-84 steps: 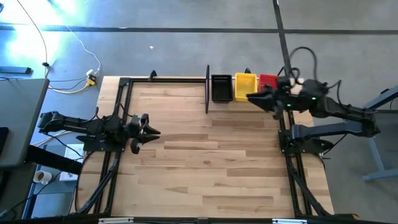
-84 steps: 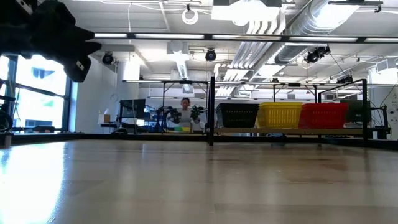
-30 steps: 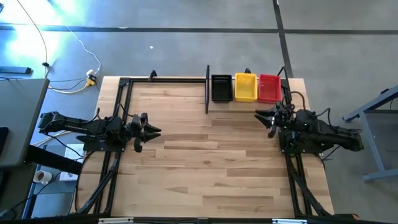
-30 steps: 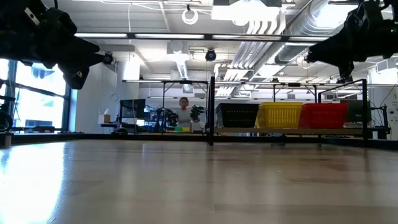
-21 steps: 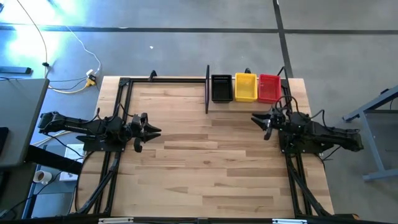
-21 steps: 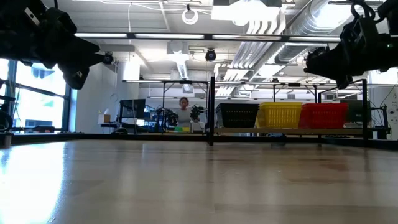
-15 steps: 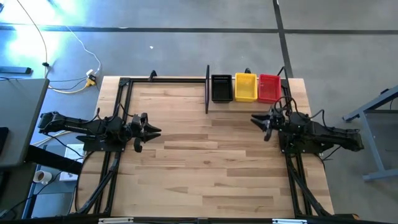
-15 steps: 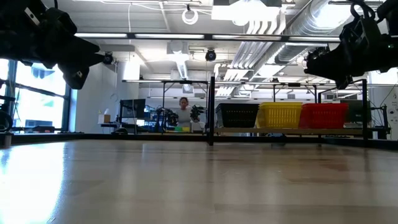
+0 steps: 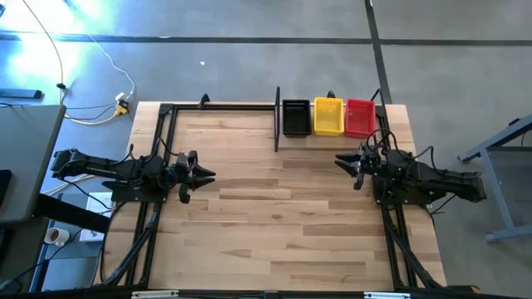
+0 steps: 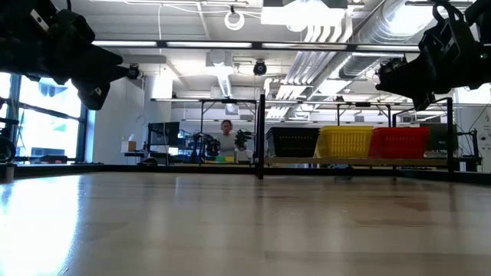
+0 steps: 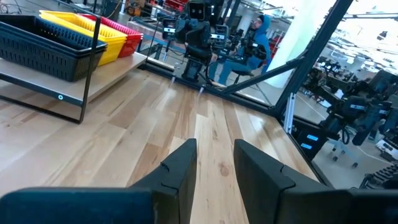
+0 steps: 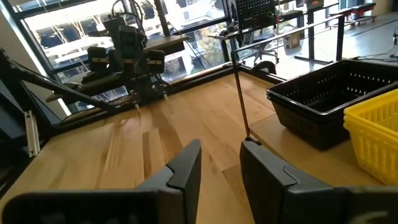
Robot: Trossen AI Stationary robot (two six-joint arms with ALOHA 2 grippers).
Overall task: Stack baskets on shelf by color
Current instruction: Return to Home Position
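Observation:
Three stacks of baskets stand side by side on the shelf (image 9: 277, 124) at the table's far edge: black (image 9: 295, 117), yellow (image 9: 327, 116) and red (image 9: 359, 117). In the low view they sit in a row on the wooden base: black (image 10: 292, 142), yellow (image 10: 345, 141), red (image 10: 399, 141). My right gripper (image 9: 337, 159) hovers open above the table, just near of the shelf, pointing toward the table's left. My left gripper (image 9: 211, 175) hovers open at the left side, pointing right. Both hold nothing.
A tall black post (image 10: 261, 134) marks the shelf's left end. The wooden tabletop (image 9: 274, 224) stretches bare between the two arms. A person (image 10: 227, 136) sits far behind the table, beyond the work area.
My right gripper has moved slightly toward the table's left and near edge, away from the shelf, and sunk a lot, then come to rest. The baskets have stayed where they were.

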